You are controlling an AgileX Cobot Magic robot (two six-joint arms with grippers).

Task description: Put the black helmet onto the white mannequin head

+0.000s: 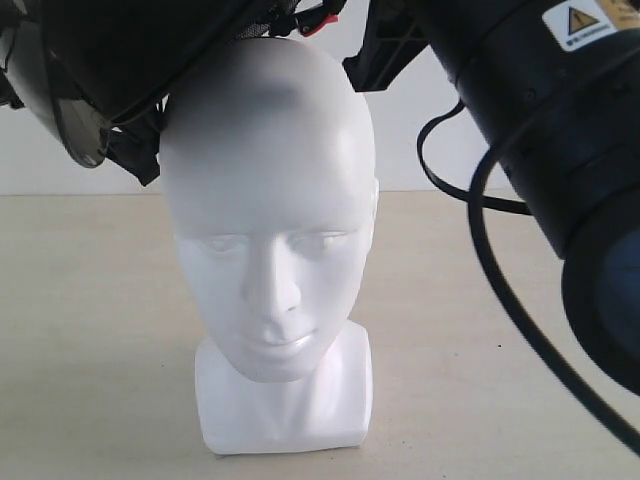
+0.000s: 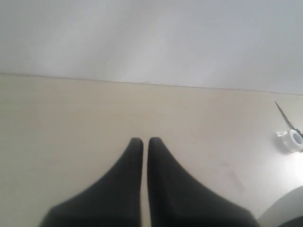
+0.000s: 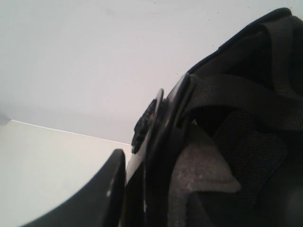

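Observation:
The white mannequin head (image 1: pixel 270 200) stands upright on the beige table, its face toward the exterior camera. The black helmet (image 1: pixel 110 50) hangs tilted over the head's crown on the left side, with its smoky visor (image 1: pixel 65 110) lowest at the far left and its rim close to the crown. My right gripper (image 3: pixel 151 194) is shut on the black helmet (image 3: pixel 227 142) at the rim. One finger (image 3: pixel 111 189) lies outside the shell; the other is hidden inside by the padding and chin straps (image 3: pixel 236 94). My left gripper (image 2: pixel 145 142) is shut and holds nothing, high over bare table.
The thick black right arm (image 1: pixel 540 110) and its cable (image 1: pixel 480 220) fill the right of the exterior view. A roll of clear tape (image 2: pixel 291 140) lies on the table in the left wrist view. A plain white wall stands behind the table.

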